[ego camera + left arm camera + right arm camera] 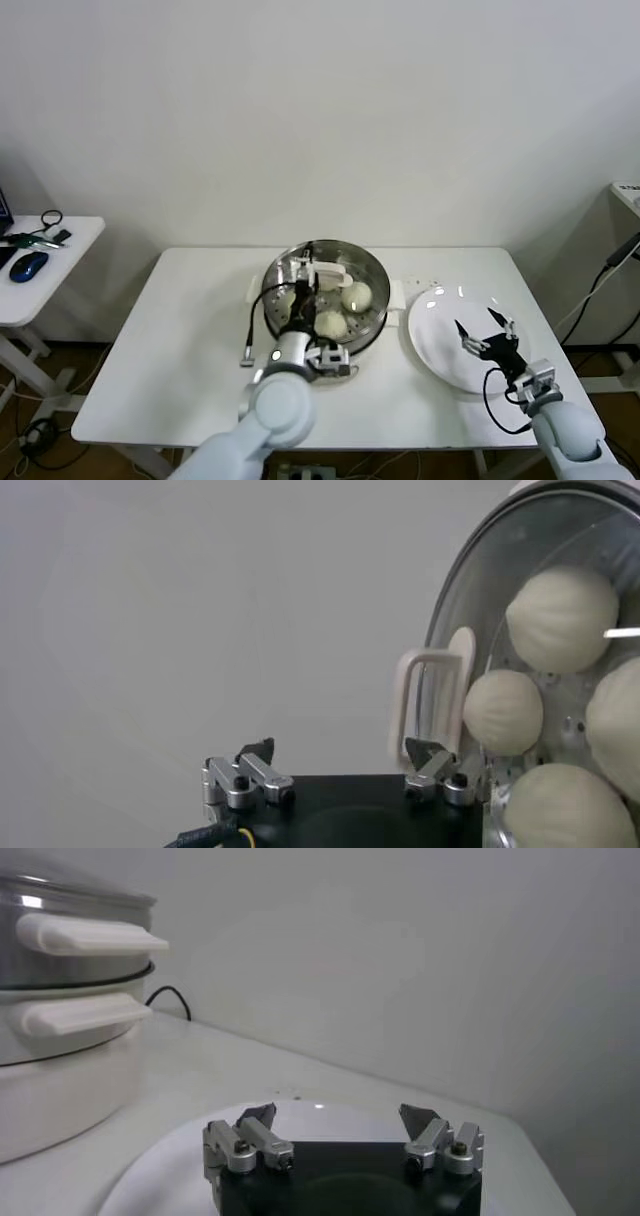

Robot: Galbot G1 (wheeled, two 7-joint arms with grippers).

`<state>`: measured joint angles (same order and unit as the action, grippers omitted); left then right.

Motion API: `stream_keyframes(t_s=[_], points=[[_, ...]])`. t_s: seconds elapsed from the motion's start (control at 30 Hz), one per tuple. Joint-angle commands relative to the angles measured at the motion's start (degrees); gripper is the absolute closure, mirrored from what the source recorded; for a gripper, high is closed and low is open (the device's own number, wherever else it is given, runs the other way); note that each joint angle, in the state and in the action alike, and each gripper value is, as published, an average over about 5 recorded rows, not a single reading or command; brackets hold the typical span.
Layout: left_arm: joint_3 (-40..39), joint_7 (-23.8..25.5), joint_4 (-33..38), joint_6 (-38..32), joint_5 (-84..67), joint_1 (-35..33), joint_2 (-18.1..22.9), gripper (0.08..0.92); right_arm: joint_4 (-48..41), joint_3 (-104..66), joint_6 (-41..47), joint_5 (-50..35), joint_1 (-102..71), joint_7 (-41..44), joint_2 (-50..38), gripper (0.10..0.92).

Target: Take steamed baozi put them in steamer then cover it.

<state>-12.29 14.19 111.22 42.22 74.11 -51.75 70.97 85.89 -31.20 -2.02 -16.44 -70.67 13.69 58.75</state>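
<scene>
Side table [40, 262] at far left, apart from the work, carries a blue mouse [28, 265] and some cables; irrelevant to the job

Main table [180, 340] is white and mostly bare on its left half. Left end effector [304, 276] hovers over the steamer [372, 268], fingers spread wide. In the left wrist view the cream handle [432, 705] of the cover [470, 610] stands behind the right one of the two fingertips, gripped by neither. Cover appears seated on the steamer rim, so the lidding step looks done or nearly so

Handling judgement: cover is glass with a metal rim, so rigid, fairly heavy, slick and breakable; the flat handle is the only sensible hold. Lift straight up if reseating is needed. Steamed baozi [356, 295] sit inside under the glass; four show in the left wrist view [560, 615]. Soft and easily dented, so pinch lightly across the widest part

Steamer's side handles [90, 936] and the white pot base [60, 1088] show in the right wrist view; a black cord [250, 325] runs off the far side, toward the wall

White plate [440, 350] lies just beside the steamer on the right, no buns on it. Right end effector [487, 333] rests low over it, fingers spread, holding nothing
</scene>
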Motion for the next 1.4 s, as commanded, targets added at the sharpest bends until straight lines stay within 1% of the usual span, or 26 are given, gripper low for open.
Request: stream_keyframes(t_s=[0.03,0.1,0.17,0.23,0.33,0.43,0.57,0.63,0.77,0.87,0.97,1.2,1.4], points=[[4.0,-0.8,10.3,2.8,-6.0,-7.4,-5.7,0.177,1.7,-0.5,3.8,2.6,-0.3,-0.7,0.1,0.203],[5.8,-2.1,11.6,2.1,-8.3,-10.0,-6.4,0.177,1.9,-0.7,4.1,2.3,-0.3,-0.7,0.2,0.203],[8.4,-4.4,12.2,0.6,-11.0,-12.4,-6.9,0.177,2.2,-0.8,4.5,1.5,-0.4,-0.9,0.3,0.203],[12.2,-8.3,12.2,-2.6,-14.3,-14.8,-7.0,0.177,2.7,-0.9,4.7,1.3,-0.5,-1.1,0.5,0.203],[18.4,-14.9,11.3,-9.4,-20.9,-18.2,-6.4,0.177,4.0,-1.1,4.6,1.4,-0.8,-1.4,0.9,0.203],[24.9,-19.7,11.5,-14.8,-29.0,-21.8,-5.3,0.177,5.0,-1.3,4.6,1.7,-1.0,-1.6,1.6,0.203],[32.6,-22.9,12.1,-20.1,-41.2,-27.0,-3.4,0.177,5.8,-1.5,4.5,2.5,-1.0,-1.6,2.8,0.203],[35.9,-23.9,12.0,-24.0,-47.3,-29.6,-2.7,0.177,6.3,-1.5,4.5,2.7,-1.2,-1.6,3.4,0.203],[41.0,-24.6,10.6,-31.7,-58.1,-33.1,-1.2,0.177,7.4,-1.7,4.3,2.9,-1.9,-1.7,4.2,0.203],[43.8,-23.7,9.3,-36.3,-67.1,-34.9,-0.3,0.177,8.2,-1.9,3.9,2.8,-2.6,-1.6,4.5,0.203],[45.3,-22.4,7.8,-39.7,-72.7,-36.0,0.7,0.177,8.9,-2.1,3.5,2.8,-3.2,-1.4,5.0,0.203],[46.7,-20.3,3.8,-43.6,-78.7,-37.5,3.9,0.177,10.5,-2.9,2.7,2.3,-4.8,-1.2,6.5,0.203],[47.1,-18.8,2.7,-44.1,-79.7,-37.5,4.1,0.177,11.7,-4.2,2.1,1.9,-6.4,-0.5,7.1,0.203]])
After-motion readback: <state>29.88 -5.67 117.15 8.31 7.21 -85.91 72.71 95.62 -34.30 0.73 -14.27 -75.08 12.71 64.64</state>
